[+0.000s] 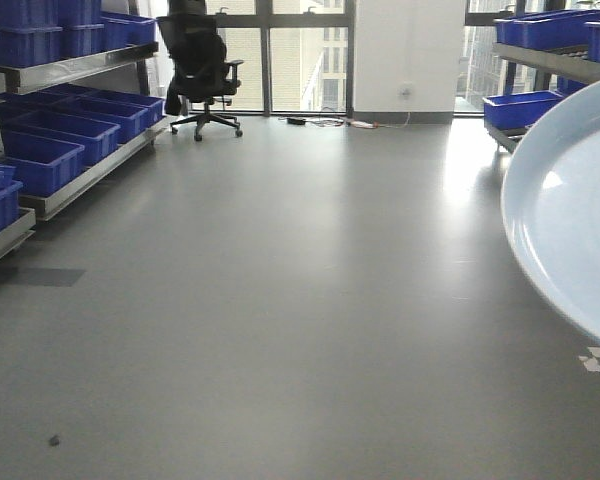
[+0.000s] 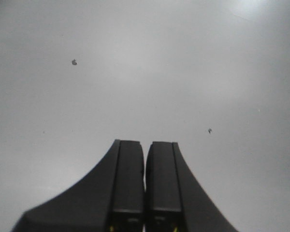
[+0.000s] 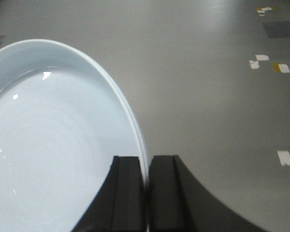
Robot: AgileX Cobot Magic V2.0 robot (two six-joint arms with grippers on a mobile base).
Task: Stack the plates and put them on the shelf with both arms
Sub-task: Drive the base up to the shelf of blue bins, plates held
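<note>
A pale bluish-white plate (image 3: 53,145) fills the left of the right wrist view, tilted on edge over the grey floor. My right gripper (image 3: 146,162) is shut on the plate's rim, one finger on each side of it. The same plate (image 1: 575,220) juts into the front view at the right edge, held up in the air; the arm holding it is out of frame there. My left gripper (image 2: 145,145) is shut with nothing between its fingers and looks down at bare grey floor. No shelf for plates can be told apart in these views.
Racks with blue bins (image 1: 50,150) line the left wall, and more blue bins (image 1: 525,105) stand at the back right. A black office chair (image 1: 202,70) sits by the far windows. White tape marks (image 3: 261,60) dot the floor.
</note>
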